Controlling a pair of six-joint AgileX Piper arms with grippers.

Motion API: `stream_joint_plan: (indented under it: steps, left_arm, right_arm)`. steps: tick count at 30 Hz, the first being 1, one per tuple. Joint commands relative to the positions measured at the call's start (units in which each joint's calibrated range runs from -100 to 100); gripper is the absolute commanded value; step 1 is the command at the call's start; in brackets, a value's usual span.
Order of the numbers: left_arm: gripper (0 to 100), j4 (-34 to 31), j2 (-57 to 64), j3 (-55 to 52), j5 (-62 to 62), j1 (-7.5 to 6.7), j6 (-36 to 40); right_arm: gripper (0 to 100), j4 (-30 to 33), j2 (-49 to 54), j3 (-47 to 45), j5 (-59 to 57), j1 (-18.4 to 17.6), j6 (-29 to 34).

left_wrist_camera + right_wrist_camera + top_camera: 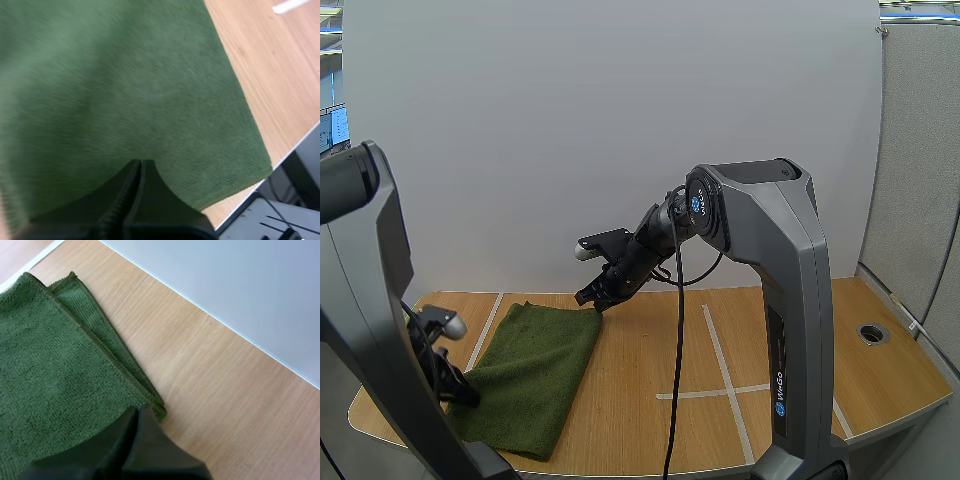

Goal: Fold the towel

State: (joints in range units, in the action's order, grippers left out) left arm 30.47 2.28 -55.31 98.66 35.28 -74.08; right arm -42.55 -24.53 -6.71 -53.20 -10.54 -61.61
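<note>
One towel point(535, 365) lies on the worktop point(800, 340). It is dark green, of short looped pile, and is a long rectangle set aslant.

At the towel's nearest left edge are the left fingers point(460, 388), one pair, black. From the left wrist, these fingers point(125, 200) are pressed together into a single dark wedge. The towel point(125, 90) arches up over their tips with shadow beneath it, so they are clenched on the cloth and hold that edge off the wood. On the towel's right side its near corner reaches almost to the worktop's front rim.

The worktop is pale wood-grain laminate with rounded corners. To the right of the towel, white tape lines point(720, 350) mark it: one long strip runs away from the front and a shorter one crosses it. A further strip runs along the towel's left side.

At the towel's far right corner are the right fingers point(598, 295), also one black pair. From the right wrist, these fingers point(150, 440) lie together as a wedge with their tips clamped on that corner. There the towel point(45, 390) shows two layers, one stitched hem just inside the other.

The right arm point(790, 300) is a grey column, standing to the right of the towel. It carries two round blue badges point(698, 203) and white lettering too small to read surely. Far to the towel's right, one round hole point(871, 333) with a grey ring sits in the wood.
</note>
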Motion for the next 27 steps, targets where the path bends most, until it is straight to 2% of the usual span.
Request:
stream_joint_plan:
  steps: [1, 10, 21, 22, 23, 25, 26, 27]
  left_arm:
    - [0, 0.9, -5.07, -1.05, -5.26, -0.13, -1.28]
    - [0, 3.75, -7.67, -1.05, -20.24, -0.13, -2.73]
    - [0, 7.87, -7.67, 7.02, -20.73, -0.2, -4.07]
    - [0, 8.28, -7.67, 7.72, -20.73, -0.2, -4.07]
    - [0, 8.42, -7.67, 8.73, -20.57, -0.2, -4.07]
    - [0, 8.55, -7.67, 9.73, -19.94, -0.2, -4.07]
    - [0, 8.55, -7.67, 9.85, -19.94, -0.2, -4.07]
    - [0, 8.55, -7.67, 9.97, -19.94, -0.2, -3.97]
  right_arm:
    - [0, -0.01, 0.9, 0.2, -1.12, -0.05, 0.17]
    - [0, -0.01, 0.9, 0.2, -0.9, -0.05, 0.17]
    - [0, -0.01, 0.9, 0.2, 0.39, -0.05, 0.17]
    - [3, -0.01, 0.9, 0.2, 0.39, -0.05, 0.17]
    - [14, -0.01, 0.9, 0.2, 0.39, -0.05, 0.17]
    - [55, -0.01, 0.9, 0.2, 0.39, -0.05, 1.28]
    - [72, -0.01, 0.9, 0.2, 0.39, -0.05, 2.46]
    - [85, 0.1, 0.9, 0.2, 0.39, -0.05, 3.14]
